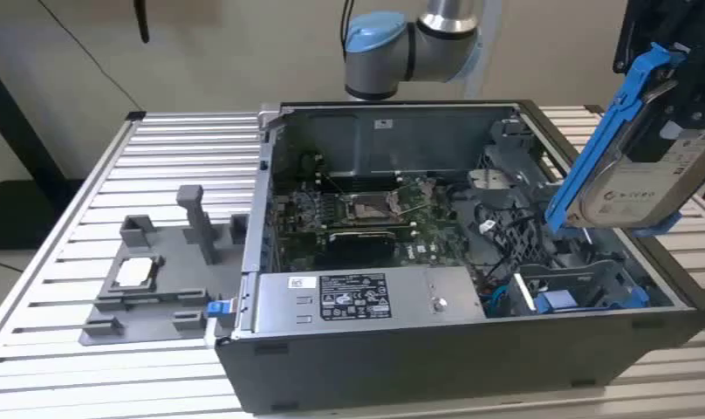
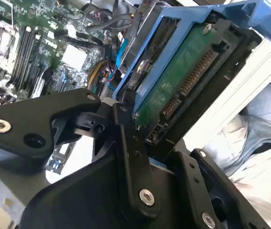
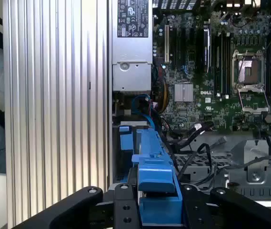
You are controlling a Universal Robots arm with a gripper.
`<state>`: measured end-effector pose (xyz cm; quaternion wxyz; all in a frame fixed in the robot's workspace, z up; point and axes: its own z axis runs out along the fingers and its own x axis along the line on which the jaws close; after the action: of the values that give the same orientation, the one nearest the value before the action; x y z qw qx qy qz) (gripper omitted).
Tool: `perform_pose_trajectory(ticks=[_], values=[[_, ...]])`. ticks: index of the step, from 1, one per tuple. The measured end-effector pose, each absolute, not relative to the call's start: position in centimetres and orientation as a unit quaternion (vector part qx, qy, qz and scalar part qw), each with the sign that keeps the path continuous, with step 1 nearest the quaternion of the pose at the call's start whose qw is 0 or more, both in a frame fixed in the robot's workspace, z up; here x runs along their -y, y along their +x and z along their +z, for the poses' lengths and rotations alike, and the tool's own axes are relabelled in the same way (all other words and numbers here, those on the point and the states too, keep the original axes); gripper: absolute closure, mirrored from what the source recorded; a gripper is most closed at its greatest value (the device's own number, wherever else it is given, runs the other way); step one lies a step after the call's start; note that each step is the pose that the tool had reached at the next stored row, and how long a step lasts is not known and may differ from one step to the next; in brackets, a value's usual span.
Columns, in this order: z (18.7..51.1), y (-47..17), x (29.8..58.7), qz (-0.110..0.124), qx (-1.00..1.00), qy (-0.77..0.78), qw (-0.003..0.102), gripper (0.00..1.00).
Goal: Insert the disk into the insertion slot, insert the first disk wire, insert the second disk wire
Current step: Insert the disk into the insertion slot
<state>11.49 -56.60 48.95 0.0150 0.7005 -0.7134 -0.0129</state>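
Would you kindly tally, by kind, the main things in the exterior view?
computer case: 1
disk: 1
power supply box: 1
grey fixture: 1
robot arm: 1
Total: 5

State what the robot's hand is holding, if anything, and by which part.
The hand holds the disk by the upper end of its blue frame, tilted in the air above the open computer case.

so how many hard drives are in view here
1. The hard drive, in its blue frame, is gripped by the claw, tilted above the computer case at the exterior view's right. The drive cage below could hide another.
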Motion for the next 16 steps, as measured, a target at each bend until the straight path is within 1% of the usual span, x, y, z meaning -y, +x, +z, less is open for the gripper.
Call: perform_pose_trajectory(ticks=[16], values=[[48.65, 11.49, 56.60, -0.012, 0.713, 0.701, 0.016, 0.67]])
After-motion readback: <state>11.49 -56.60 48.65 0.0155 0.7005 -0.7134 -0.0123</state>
